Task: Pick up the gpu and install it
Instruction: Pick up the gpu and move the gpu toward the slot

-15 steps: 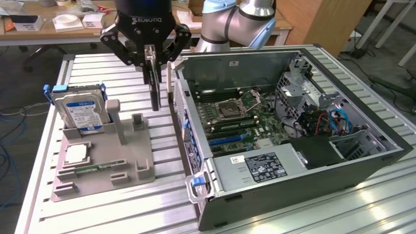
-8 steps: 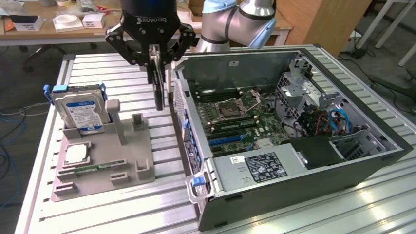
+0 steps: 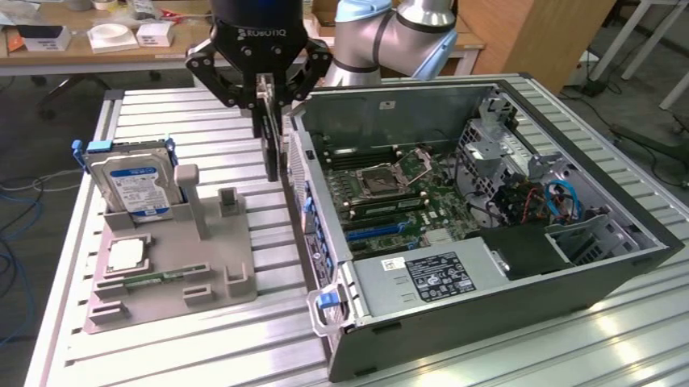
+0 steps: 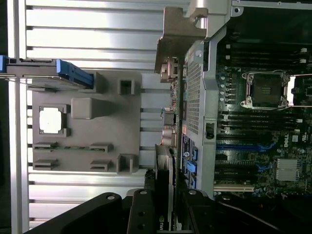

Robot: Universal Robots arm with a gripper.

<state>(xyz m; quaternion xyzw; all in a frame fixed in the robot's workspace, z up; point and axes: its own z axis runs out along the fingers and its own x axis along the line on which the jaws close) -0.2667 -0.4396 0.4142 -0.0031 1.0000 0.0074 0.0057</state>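
Pincer: black robot gripper (image 3: 269, 97) clamped on the thin, dark, flat gpu (image 3: 273, 145), which hangs upright.
Surface: silvery slatted aluminium table (image 3: 194, 339).
Room: wooden desk (image 3: 81, 55) behind.

Wooden desk (image 3: 76, 56), wooden cabinet (image 3: 538, 36), dark floor (image 3: 38, 133)

Surface: aluminium table (image 3: 194, 347), pale metal with ribbed slats running its full length.
Item 1: grey moulded holder (image 3: 231, 254), lying flat on the slats toward the exterior view's left.
Item 2: computer case (image 3: 485, 330), lying on its side toward the exterior view's right, open face up.
Spacing: holder and case just beside each other — a narrow strip of bare slats between.
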